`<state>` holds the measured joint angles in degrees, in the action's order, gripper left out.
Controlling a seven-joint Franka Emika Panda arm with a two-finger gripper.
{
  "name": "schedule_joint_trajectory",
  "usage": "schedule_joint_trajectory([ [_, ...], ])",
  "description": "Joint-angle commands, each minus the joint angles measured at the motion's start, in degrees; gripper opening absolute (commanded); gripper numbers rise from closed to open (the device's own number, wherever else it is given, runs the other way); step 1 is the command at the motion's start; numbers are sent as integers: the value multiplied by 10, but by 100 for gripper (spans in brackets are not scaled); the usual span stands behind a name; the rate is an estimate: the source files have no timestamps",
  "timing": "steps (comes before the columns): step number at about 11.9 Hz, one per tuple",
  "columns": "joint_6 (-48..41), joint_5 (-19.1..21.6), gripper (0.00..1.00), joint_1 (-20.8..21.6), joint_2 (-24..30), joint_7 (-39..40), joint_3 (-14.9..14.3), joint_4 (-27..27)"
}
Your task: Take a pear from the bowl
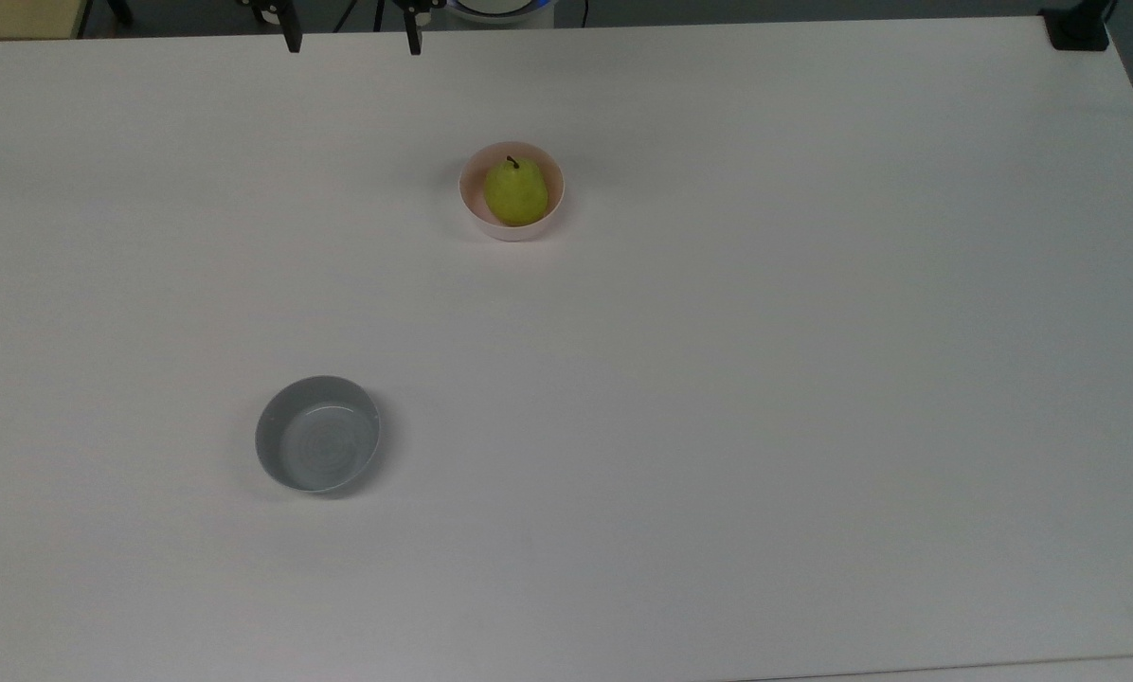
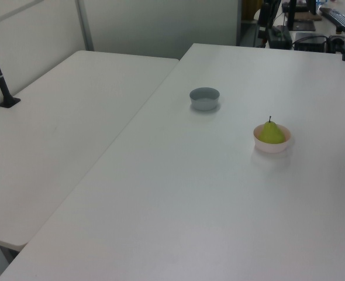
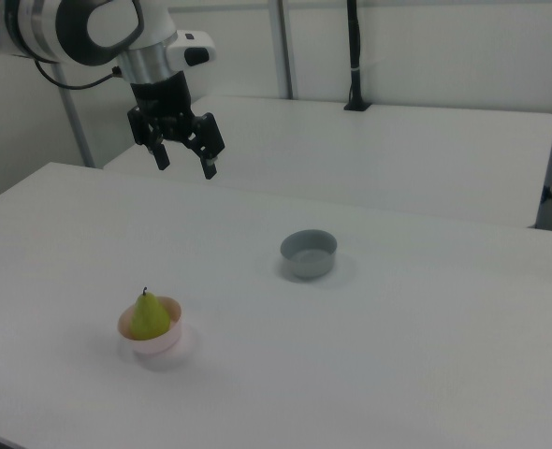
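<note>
A yellow-green pear [image 1: 515, 193] with a short dark stem sits upright in the small pale pink bowl [image 1: 476, 210], a little behind the middle of the white table. The left view has the pear [image 2: 272, 133] and bowl [image 2: 271, 146] at its right, and the right view has the pear [image 3: 148, 317] and bowl [image 3: 154, 340] at its lower left. My gripper [image 3: 185, 167] hangs high above the table, well away from the bowl, open and holding nothing. In the top view its two black fingertips [image 1: 291, 40] poke in at the upper edge, set wide apart.
An empty grey bowl [image 1: 317, 434] stands alone toward the top view's lower left, also seen as the grey bowl [image 3: 309, 253] in the right view. A second white table [image 2: 61, 117] adjoins along one side. Black stands [image 2: 0, 76] rise at the tables' edges.
</note>
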<state>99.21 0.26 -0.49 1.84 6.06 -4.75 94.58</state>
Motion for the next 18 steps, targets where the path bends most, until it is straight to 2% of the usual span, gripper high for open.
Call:
schedule_joint_trajectory([
  [1, -14, 11, 100, 9, 4, 9, -7, 0],
  [8, -38, 11, 100, 14, 8, 26, -7, 3],
  [11, -60, 11, 100, 19, 13, 163, -7, 16],
  [12, -67, 6, 100, 35, 13, 203, -7, 18],
  [14, -94, 3, 100, 52, 13, 236, -4, 29],
  [16, -82, 7, 100, 77, 25, 218, -4, 79],
  [18, -6, 13, 100, 94, 58, 187, -4, 162],
])
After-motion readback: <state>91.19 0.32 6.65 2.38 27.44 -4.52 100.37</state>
